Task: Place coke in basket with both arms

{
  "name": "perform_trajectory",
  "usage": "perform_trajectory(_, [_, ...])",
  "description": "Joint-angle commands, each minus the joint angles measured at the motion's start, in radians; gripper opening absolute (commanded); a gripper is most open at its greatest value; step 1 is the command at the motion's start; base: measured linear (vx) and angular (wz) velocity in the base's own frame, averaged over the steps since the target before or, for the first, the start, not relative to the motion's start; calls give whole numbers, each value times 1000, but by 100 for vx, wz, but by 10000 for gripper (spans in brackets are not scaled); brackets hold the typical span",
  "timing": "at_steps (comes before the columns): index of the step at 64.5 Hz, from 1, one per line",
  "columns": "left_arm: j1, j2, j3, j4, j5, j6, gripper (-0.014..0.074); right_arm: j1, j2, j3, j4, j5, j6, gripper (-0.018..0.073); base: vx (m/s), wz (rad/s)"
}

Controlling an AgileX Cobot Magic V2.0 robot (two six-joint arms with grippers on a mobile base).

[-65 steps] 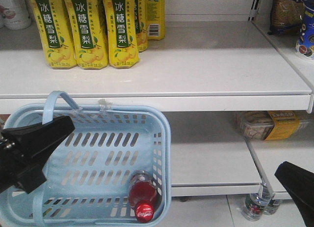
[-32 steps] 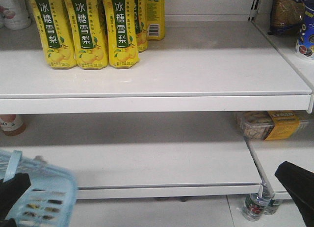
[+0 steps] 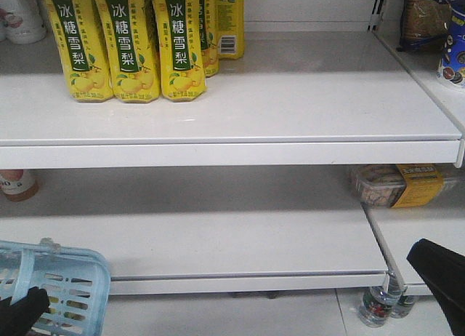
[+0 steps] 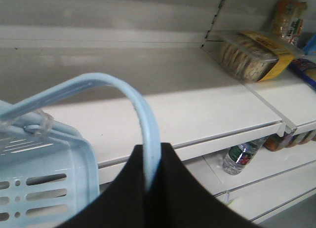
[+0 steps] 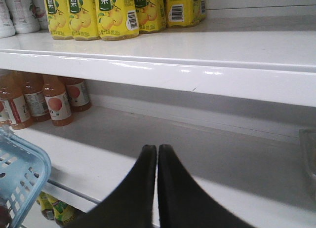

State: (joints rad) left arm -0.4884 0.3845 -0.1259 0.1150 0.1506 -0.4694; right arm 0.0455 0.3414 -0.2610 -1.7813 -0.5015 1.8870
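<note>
1. The basket (image 3: 54, 281) hangs at the lower left, in front of the lower shelf's (image 3: 218, 234) front edge; only its right end shows, and part of the coke can be seen in it in the right wrist view.
2. The left gripper (image 4: 150, 186) is pinched on the basket's strap handle (image 4: 140, 109) — the light-blue band arches up from between its black tips.
3. Yellow drink cartons (image 3: 123, 41) stand at the upper shelf's (image 3: 290, 96) back left.
4. The right gripper (image 5: 157, 154) is pressed together, holding nothing — it sits at the lower right, well apart from the basket.
</note>
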Motion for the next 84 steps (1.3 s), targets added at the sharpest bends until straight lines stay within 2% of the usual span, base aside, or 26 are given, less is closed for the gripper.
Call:
perform_trajectory(1, [-2, 3, 10, 14, -127, 34, -6, -5, 6, -28, -13, 22, -4, -5, 0, 0])
perform_trajectory(18, [-2, 0, 101, 11, -232, 29, -6, -5, 6, -28, -13, 20, -4, -5, 0, 0])
perform_trajectory(23, [-2, -25, 111, 7, -231, 3, -6, -5, 6, -28, -13, 20, -4, -5, 0, 0])
perform_trajectory(34, [-2, -150, 161, -47, -221, 2, -6, -5, 6, -28, -13, 20, -4, -5, 0, 0])
perform_trajectory(50, [2, -331, 164, -65, -76, 8, -6, -5, 6, -28, -13, 19, -5, -5, 0, 0])
perform_trajectory(59, [59, -386, 161, -115, -64, 8, -6, -5, 6, -28, -13, 19, -5, -5, 0, 0])
perform_trajectory(72, [172, -412, 160, -115, -44, 10, -6, -5, 6, -28, -13, 19, -5, -5, 0, 0])
perform_trajectory(84, [267, -412, 160, -108, -50, 94, -6, -5, 6, -28, -13, 22, -5, -5, 0, 0])
